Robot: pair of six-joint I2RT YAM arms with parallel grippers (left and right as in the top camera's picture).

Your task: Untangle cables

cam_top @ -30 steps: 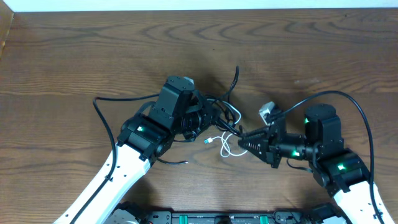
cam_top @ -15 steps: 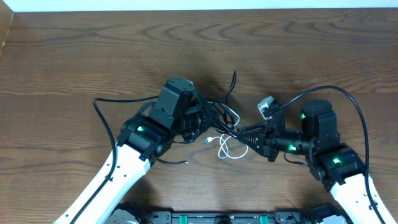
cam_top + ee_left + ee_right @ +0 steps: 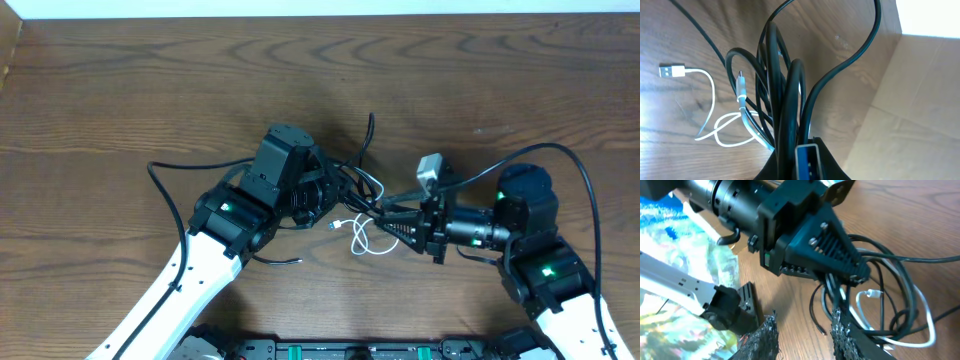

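The cables lie knotted at the table's middle. Black cables (image 3: 352,183) loop together, one free end (image 3: 370,125) pointing away, and a short white cable (image 3: 362,238) curls just in front. My left gripper (image 3: 335,195) is shut on the black bundle (image 3: 790,85), with a blue-tongued plug (image 3: 806,160) between its jaws. The white cable (image 3: 715,107) ends in a flat plug (image 3: 672,71). My right gripper (image 3: 385,220) stands open beside the tangle. Bare wood shows between its fingers (image 3: 845,330), and its midpoint (image 3: 802,335) is just short of the white cable's small plug (image 3: 872,294).
Thick black arm wires arc out at the left (image 3: 190,160) and the right (image 3: 560,160). A grey camera block (image 3: 430,170) sits on the right wrist. A pale board (image 3: 920,100) borders the table's edge. A loose black cable end (image 3: 285,262) lies near the left arm.
My right gripper has moved left, closer to the tangle, and its jaws have parted wider. The black free end has shifted slightly. The left arm holds still.
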